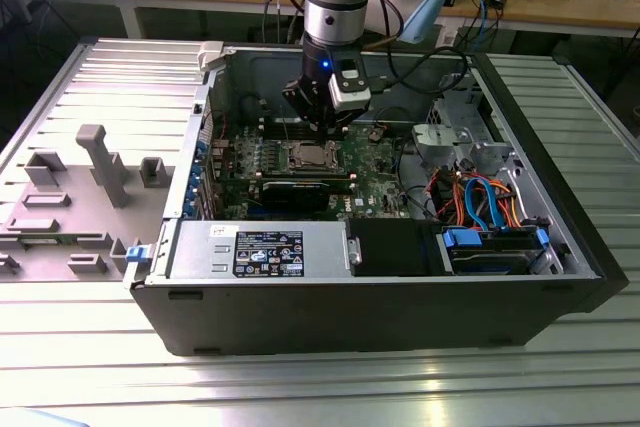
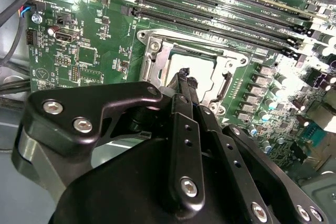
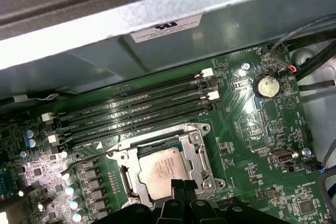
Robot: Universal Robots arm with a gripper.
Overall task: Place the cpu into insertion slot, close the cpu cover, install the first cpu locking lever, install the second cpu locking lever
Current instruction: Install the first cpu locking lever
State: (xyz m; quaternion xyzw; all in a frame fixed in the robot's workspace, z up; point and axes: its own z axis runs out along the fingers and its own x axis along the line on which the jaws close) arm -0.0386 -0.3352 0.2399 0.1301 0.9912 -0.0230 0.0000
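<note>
A: Where does my gripper sit?

B: Above the socket on the green board, inside the open computer case. Both wrist views show the fingertips pressed together, nothing between them.

A: And the chip?

B: Seated in the socket, silver top up. The cover frame lies down around it. A thin lever runs beside the socket towards the memory slots.
</note>
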